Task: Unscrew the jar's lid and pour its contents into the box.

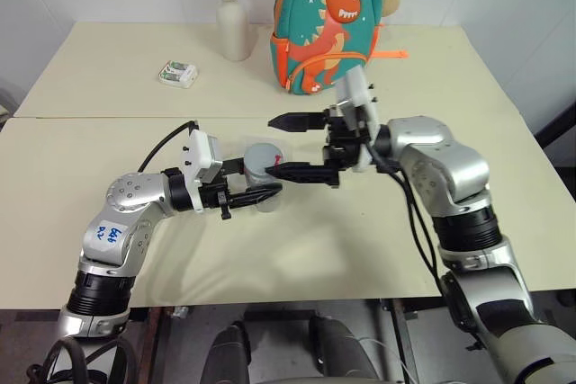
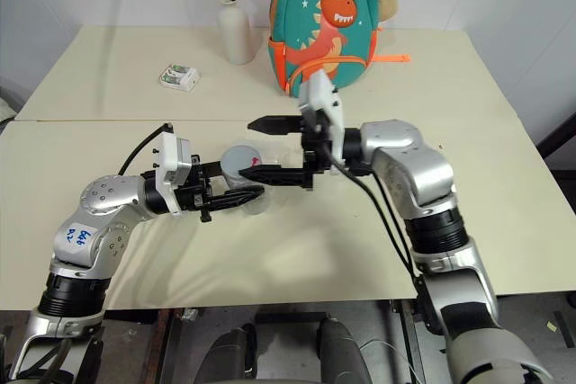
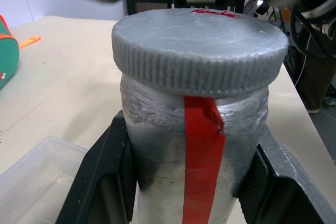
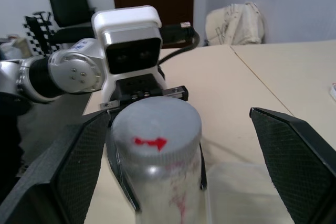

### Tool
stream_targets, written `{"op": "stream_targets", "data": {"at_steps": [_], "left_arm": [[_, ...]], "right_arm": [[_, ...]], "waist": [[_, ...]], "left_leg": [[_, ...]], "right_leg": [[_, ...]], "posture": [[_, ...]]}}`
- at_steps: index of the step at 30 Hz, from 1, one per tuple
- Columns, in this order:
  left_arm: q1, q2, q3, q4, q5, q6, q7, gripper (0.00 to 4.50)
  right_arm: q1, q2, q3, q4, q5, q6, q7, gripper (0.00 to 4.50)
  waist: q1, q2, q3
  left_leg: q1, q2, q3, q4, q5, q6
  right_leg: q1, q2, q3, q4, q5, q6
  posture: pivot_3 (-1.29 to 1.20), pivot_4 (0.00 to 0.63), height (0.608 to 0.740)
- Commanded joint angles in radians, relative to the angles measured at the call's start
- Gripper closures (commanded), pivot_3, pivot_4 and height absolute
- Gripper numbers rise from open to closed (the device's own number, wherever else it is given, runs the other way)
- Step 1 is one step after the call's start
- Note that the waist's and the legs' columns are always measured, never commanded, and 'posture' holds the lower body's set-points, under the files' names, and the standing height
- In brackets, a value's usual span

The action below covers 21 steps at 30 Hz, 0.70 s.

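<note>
Left pincer point(image 1: 256, 193) around jar point(image 1: 263, 168)

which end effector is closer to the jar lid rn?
Right. The right end effector is open, with one finger on each side of the lid, not closed on it. The left end effector grips the jar on its body, below the lid.

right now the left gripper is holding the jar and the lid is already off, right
Not quite. The left gripper does hold the jar, but the lid is still screwed on, as the left wrist view shows.
</note>
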<state>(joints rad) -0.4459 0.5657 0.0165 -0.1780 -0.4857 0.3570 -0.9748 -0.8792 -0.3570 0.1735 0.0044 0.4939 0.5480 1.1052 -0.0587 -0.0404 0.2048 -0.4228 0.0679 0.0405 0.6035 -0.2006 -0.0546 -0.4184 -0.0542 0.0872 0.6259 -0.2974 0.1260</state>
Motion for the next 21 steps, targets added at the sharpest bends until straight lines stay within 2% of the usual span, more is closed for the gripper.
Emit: {"op": "stream_targets", "data": {"at_steps": [1,11,21], "left_arm": [[-0.016,-0.007,0.001,-0.023,-0.009,-0.011,0.000,2.49],[-0.019,-0.013,-0.003,-0.020,-0.007,-0.012,0.000,2.49],[-0.010,-0.020,-0.005,-0.014,-0.005,-0.026,0.009,2.49]], "right_arm": [[-0.010,0.025,0.020,-0.023,-0.032,-0.022,-0.039,0.02],[-0.053,0.089,0.012,0.044,-0.076,-0.052,-0.098,0.02],[-0.070,-0.005,-0.052,0.136,-0.083,-0.089,-0.067,0.02]], "waist": [[0.002,0.000,0.000],[0.000,0.000,0.000],[0.002,0.000,0.000]], "left_leg": [[0.000,0.000,0.000,0.000,0.000,0.000],[0.000,0.000,0.000,0.000,0.000,0.000],[0.000,0.000,0.000,0.000,0.000,0.000]], "right_leg": [[0.000,0.000,0.000,0.000,0.000,0.000],[0.000,0.000,0.000,0.001,0.000,0.000],[0.000,0.000,0.000,0.000,0.000,0.000]], "posture": [[0.00,0.150,0.740],[0.00,0.150,0.740],[0.00,0.150,0.740]]}}
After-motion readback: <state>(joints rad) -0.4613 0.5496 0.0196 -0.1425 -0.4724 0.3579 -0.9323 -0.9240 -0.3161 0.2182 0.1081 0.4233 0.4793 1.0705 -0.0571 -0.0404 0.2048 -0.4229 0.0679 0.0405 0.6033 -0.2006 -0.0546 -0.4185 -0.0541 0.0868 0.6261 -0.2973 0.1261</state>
